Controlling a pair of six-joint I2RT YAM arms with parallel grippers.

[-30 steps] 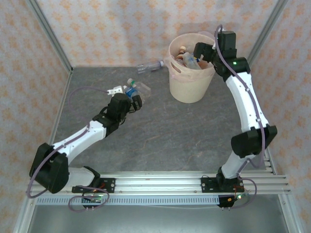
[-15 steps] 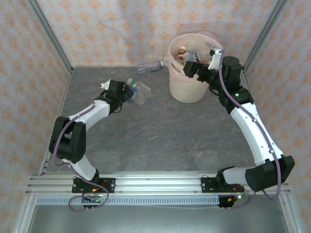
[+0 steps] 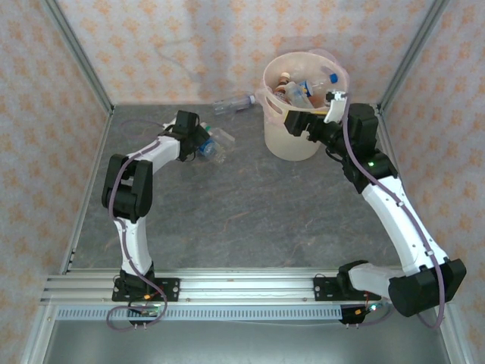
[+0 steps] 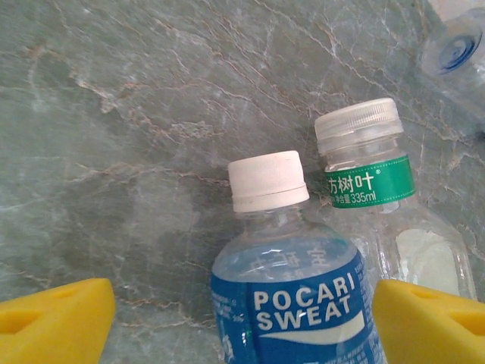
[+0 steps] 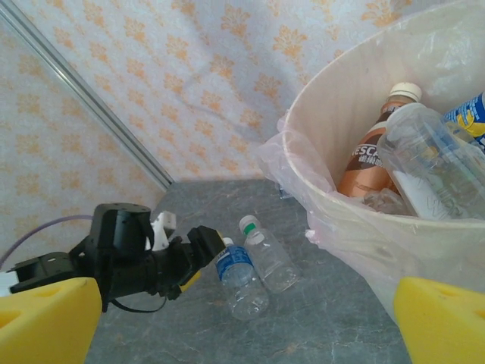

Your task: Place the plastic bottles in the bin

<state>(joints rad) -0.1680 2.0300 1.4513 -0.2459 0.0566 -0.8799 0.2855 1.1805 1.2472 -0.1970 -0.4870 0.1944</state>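
Bin (image 3: 292,144) sits at about 1 o'clock on the grey table (image 3: 250,220) in the top view, with a brown bottle (image 5: 371,163) and a few clear ones already inside. The right gripper (image 5: 242,326) hangs just outside its near rim, jaws wide apart with nothing in them.

Over at 11 o'clock, two of the plastic bottles (image 3: 222,138) lie side by side on the table: a blue-label Pocari Sweat bottle (image 4: 295,292) with a white cap, and a green-label bottle (image 4: 368,176) at its 2 o'clock, pretty much touching it. The left gripper (image 4: 242,326) is right down over the Pocari one, yellow pads (image 4: 53,322) apart on either side. There's a clear gap on one side, so it isn't squeezing. The other pad sits in front of the green-label bottle's clear body, so that neighbour is crowding the spot. A third clear bottle (image 3: 233,103) lies at 12 o'clock against the back wall.
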